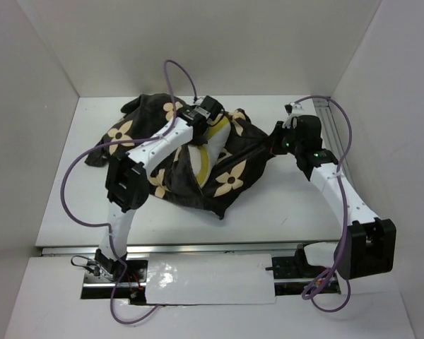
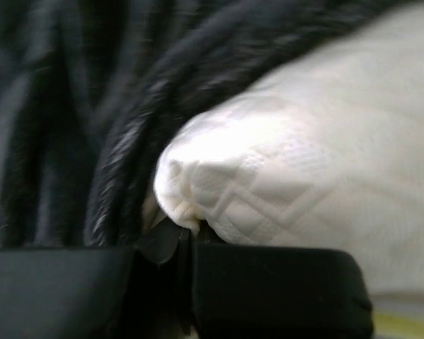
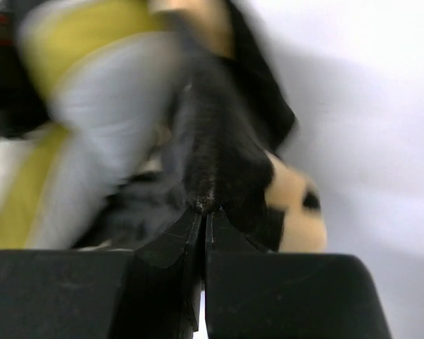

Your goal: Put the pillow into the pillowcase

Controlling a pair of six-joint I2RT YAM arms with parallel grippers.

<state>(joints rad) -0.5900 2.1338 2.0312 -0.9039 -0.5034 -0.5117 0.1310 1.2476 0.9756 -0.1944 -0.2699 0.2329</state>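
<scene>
Now the left claw (image 2: 187,229) pinches the pillow (image 2: 304,169) corner, the right claw (image 3: 203,212) clamps the pillowcase (image 3: 219,155) edge. I would push slowly, with the opening stretched.

White table (image 1: 283,212) boxed in by plain white walls (image 1: 198,42)

**A:** Are you making out any writing, label, brand or number anywhere?

**B:** No, nothing readable is showing in any of the three views.

**A:** Not even on the pillowcase (image 1: 187,191)?

**B:** It is carrying only tan flower prints, and none of them are forming letters or digits. Both wrist views are coming through too blurred to read any fine marking.
</scene>
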